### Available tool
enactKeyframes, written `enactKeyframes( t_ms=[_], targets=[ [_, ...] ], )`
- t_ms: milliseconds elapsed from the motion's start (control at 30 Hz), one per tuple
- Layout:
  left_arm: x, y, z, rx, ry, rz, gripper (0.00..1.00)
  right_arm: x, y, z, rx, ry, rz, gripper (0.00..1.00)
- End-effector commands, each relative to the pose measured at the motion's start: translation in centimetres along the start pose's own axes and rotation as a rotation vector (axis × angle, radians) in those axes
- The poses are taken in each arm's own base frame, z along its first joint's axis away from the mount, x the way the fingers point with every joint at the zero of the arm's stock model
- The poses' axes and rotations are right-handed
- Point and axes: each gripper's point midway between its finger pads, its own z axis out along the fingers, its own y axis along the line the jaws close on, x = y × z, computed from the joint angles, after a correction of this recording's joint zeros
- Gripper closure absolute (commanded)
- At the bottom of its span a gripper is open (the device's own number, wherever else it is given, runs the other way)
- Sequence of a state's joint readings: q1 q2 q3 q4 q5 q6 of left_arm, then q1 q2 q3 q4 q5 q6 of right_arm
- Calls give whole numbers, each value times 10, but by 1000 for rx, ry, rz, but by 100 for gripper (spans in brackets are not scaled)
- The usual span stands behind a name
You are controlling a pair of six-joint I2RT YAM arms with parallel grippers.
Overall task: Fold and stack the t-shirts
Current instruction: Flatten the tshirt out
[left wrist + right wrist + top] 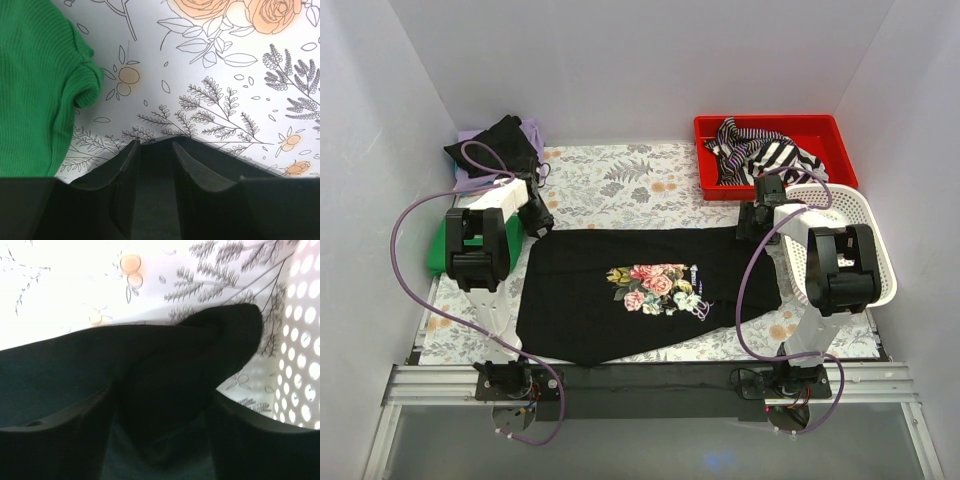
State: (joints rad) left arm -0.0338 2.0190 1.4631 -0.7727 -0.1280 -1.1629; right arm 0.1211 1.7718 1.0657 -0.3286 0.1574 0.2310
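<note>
The edge of the black floral-print t-shirt (580, 300) is pinched in the narrowly parted left hand (155, 145). The right hand (161, 396) is held wide, with the shirt's bunched corner between its jaws.

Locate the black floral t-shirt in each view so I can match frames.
Top external: black floral t-shirt lies spread across the table's centre, print facing up.
Left wrist: only a dark cloth edge shows, at bottom centre.
Right wrist: black cloth fills the lower half, with a bunched corner at centre right.
Shared landmark: the floral table covering lies beneath it in all three.
</note>
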Motion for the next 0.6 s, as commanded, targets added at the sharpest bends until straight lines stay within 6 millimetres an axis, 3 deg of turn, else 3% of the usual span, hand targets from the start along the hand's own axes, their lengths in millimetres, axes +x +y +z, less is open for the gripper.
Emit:
enactKeyframes(
  t_ms=[0,100,133,300,467,567],
  targets=[
    [11,4,9,-4,44,13,71,29,-5,24,7,96,10,34],
    [18,6,13,0,62,22,85,30,-2,25,-12,102,9,59],
    [19,6,14,3,64,23,100,29,0,25,-23,103,7,73],
    [14,-5,2,77,36,34,100,25,5,24,-48,93,-3,99],
    [12,-22,-16,187,26,41,100,20,17,17,-106,77,-32,99],
    [1,-37,-48,286,-24,39,100,14,32,3,-178,47,-64,99]
  ],
)
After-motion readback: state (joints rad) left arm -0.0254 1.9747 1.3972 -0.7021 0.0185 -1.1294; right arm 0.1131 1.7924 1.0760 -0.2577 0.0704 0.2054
